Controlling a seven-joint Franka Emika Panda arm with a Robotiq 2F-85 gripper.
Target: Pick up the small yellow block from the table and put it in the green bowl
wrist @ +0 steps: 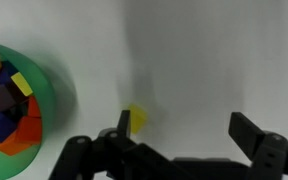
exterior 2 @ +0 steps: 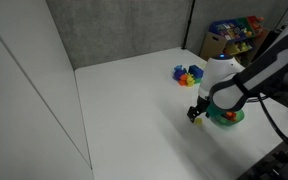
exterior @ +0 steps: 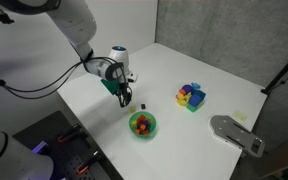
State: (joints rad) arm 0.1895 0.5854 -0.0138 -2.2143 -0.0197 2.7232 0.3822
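In the wrist view the small yellow block lies on the white table, just beside the inner face of one finger. My gripper is open and empty, and the block sits off-centre between its fingers. The green bowl stands to the left and holds several coloured blocks. In both exterior views the gripper hangs low over the table next to the green bowl. The yellow block is small but visible there.
A cluster of coloured blocks sits on the table beyond the bowl. A grey flat object lies near the table edge. A box of toys stands behind the table. The white table has bare surface around the gripper.
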